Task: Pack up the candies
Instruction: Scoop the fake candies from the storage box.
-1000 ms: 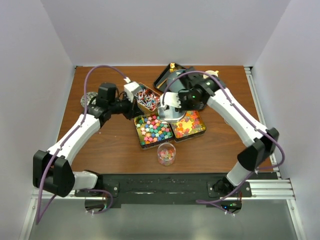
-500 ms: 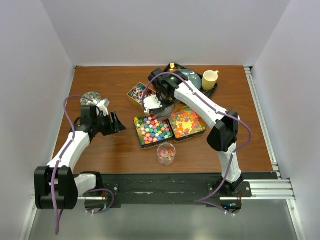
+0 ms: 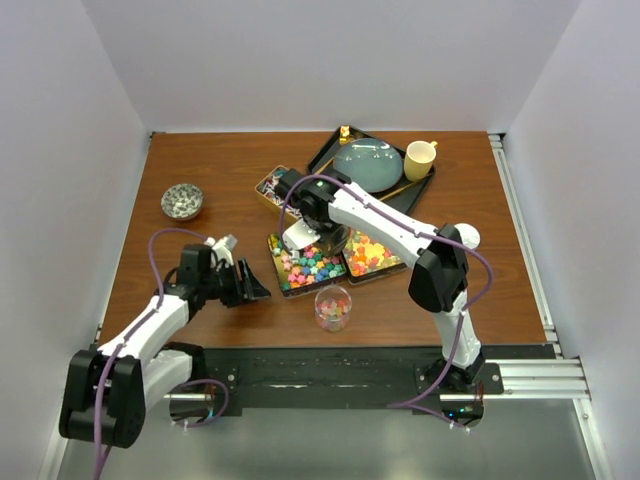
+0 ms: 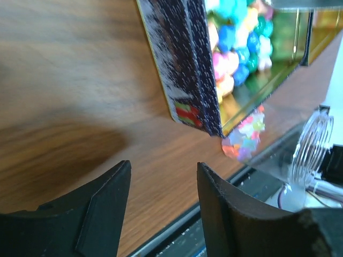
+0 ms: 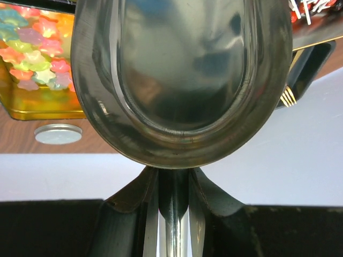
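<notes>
The left hand (image 3: 246, 286), jaws now apart, has backed off, leaving the multicoloured chunky candies (image 3: 308, 266) just ahead of it and beneath the right hand (image 3: 303, 237), clamped on a shiny steel scoop (image 5: 182, 80), probably ready to scoop.

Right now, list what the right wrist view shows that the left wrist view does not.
Only right wrist: the right gripper shut on the handle of a metal scoop, whose bowl fills the frame, and the orange-yellow-pink gummies in their gold tin. Only left wrist: the left gripper, open and empty, facing a patterned tin holding multicoloured chunky pieces. Both: the wooden table.
</notes>
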Available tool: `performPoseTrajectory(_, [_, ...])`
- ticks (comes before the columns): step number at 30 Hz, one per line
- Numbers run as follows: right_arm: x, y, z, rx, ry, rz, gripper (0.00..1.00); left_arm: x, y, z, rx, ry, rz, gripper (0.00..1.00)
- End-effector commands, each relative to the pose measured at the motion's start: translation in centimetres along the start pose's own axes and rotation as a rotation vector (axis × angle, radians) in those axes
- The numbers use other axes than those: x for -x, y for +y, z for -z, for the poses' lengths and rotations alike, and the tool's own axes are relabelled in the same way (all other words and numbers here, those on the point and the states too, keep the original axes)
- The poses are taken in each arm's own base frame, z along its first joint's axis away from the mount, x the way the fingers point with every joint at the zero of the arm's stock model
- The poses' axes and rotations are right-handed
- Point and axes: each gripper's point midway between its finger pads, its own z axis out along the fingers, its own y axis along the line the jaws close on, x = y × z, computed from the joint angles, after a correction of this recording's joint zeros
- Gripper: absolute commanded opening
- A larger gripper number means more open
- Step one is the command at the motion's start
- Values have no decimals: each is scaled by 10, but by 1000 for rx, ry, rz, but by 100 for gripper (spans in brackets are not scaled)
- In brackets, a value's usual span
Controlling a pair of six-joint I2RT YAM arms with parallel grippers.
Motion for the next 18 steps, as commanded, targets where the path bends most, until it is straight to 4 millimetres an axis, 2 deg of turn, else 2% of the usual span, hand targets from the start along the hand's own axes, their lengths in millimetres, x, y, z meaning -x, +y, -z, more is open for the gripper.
performPoseTrajectory(1, [-38,15,20,38,178,90,0,-5,-12,-10,-66,2,8,56])
performPoseTrajectory(4, [-39,15,15,53,215,93,0,-15,-4,-17,-45,35,45,56])
performPoseTrajectory(9, [-28,24,-5,119,214,90,0,-30,0,-26,-43,95,58,54])
performPoseTrajectory(12, [-23,28,-16,151,221,98,0,-26,-3,-31,-66,78,33,53])
performPoseTrajectory(15, [-27,18,-14,150,261,106,0,-25,-4,-35,-71,72,23,52])
performPoseTrajectory(16, [-31,11,-5,135,268,100,0,-26,-3,-35,-68,70,34,52])
performPoseTrajectory(18, [-34,5,-3,138,298,109,0,-23,-5,-36,-78,62,30,52])
